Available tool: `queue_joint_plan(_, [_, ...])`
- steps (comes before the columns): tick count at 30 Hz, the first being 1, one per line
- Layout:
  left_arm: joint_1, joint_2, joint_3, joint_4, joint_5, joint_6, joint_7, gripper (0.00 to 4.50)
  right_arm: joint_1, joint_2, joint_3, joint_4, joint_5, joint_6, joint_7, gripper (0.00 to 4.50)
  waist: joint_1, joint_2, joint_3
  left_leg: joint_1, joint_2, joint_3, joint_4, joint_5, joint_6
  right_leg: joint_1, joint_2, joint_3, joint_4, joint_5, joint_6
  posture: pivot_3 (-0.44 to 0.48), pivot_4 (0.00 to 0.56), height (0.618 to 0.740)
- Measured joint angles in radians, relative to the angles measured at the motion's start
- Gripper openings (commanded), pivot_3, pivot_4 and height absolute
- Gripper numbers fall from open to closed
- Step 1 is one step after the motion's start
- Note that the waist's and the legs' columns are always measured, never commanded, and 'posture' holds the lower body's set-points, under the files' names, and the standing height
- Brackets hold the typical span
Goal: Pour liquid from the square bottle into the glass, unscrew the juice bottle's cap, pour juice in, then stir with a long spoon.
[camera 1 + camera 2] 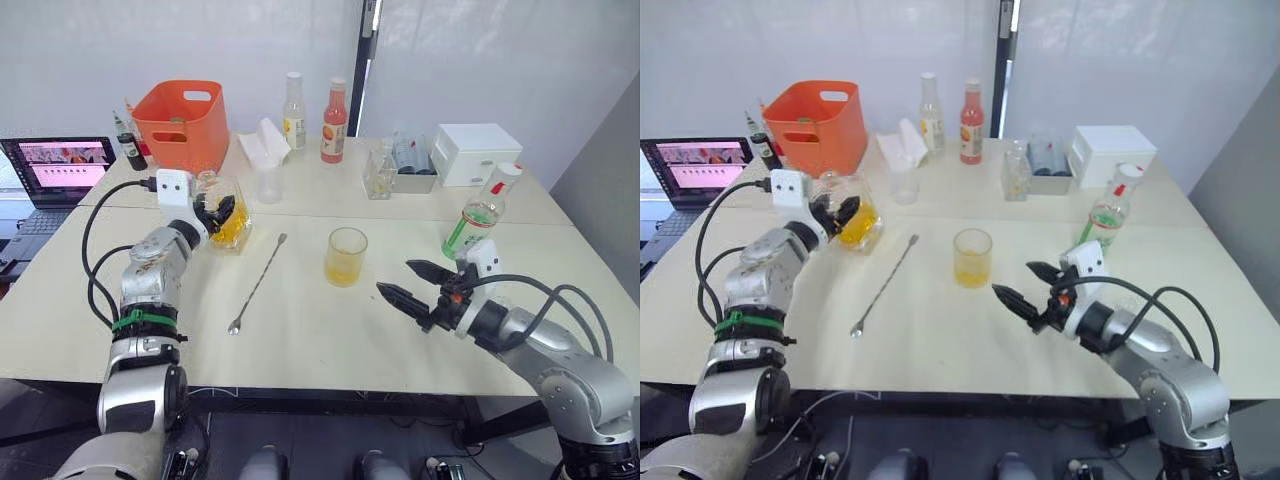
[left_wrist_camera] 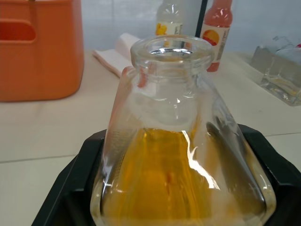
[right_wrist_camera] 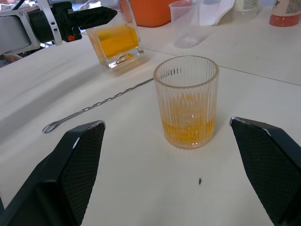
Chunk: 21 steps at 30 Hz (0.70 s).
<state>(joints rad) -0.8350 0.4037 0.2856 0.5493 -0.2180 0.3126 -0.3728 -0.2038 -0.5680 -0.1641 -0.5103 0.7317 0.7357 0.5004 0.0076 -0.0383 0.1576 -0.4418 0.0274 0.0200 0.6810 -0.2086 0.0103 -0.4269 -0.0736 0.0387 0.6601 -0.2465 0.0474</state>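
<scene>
A square clear glass bottle (image 1: 226, 213) holding amber liquid is held tilted just above the pale table (image 1: 330, 330), toward the robot's left. The left gripper (image 1: 220, 209) has its black fingers (image 2: 263, 155) closed around the bottle's body, one on each side, with the open neck rising clear between them. Near the middle of the table stands a ribbed clear glass tumbler (image 1: 346, 256), filled to about a third with the same amber liquid. A long slim metal spoon (image 1: 258, 283) lies flat between bottle and tumbler, touching neither, its bowl end nearer the robot.

The right gripper (image 1: 413, 284) hovers well above the table on the tumbler's right, its two black fingers spread wide and holding nothing; in the right wrist view the tumbler sits well ahead of the fingertips, with bare table between.

Behind the right gripper, near the right edge, stands a clear plastic bottle with a green label and white cap (image 1: 480, 213). Farther back are an orange plastic basket (image 1: 184, 125), a folded white cloth (image 1: 264, 143), a small clear plastic cup (image 1: 268, 184), a pale yellow juice bottle (image 1: 293, 112), a red-orange juice bottle (image 1: 334, 122), clear glass containers (image 1: 380, 175) and a white box (image 1: 473, 153). A laptop (image 1: 62, 168) sits open at the far left.
</scene>
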Motion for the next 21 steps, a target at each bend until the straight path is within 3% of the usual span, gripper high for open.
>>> queue_joint_plan(8, [0.068, -0.037, 0.022, -0.111, -0.013, 0.063, 0.155, 2.84, 0.022, -0.018, -0.024, 0.000, 0.036, 0.022, 0.012, 4.50, 0.001, 0.000, 0.000, 0.001, 0.000, 0.000, 0.000, 0.000, 0.000, 0.000, 0.000, 0.000, 0.000, 0.000, 0.000, 0.000, 0.150, 0.715])
queue_joint_plan(20, [0.035, -0.030, -0.012, -0.028, 0.009, 0.030, 0.160, 2.84, 0.022, -0.024, -0.077, -0.001, 0.039, 0.031, 0.000, 4.50, 0.003, 0.000, 0.000, 0.009, 0.000, 0.003, 0.000, 0.000, -0.001, 0.006, 0.000, 0.001, -0.004, 0.000, 0.000, 0.000, 0.150, 0.715])
queue_joint_plan(21, [0.031, -0.030, -0.012, -0.022, 0.010, 0.029, 0.160, 3.34, 0.022, -0.024, -0.078, -0.001, 0.039, 0.031, 0.000, 4.50, 0.003, 0.000, 0.000, 0.010, 0.000, 0.003, 0.000, 0.000, -0.001, 0.007, 0.000, 0.002, -0.004, 0.000, 0.000, 0.000, 0.150, 0.715])
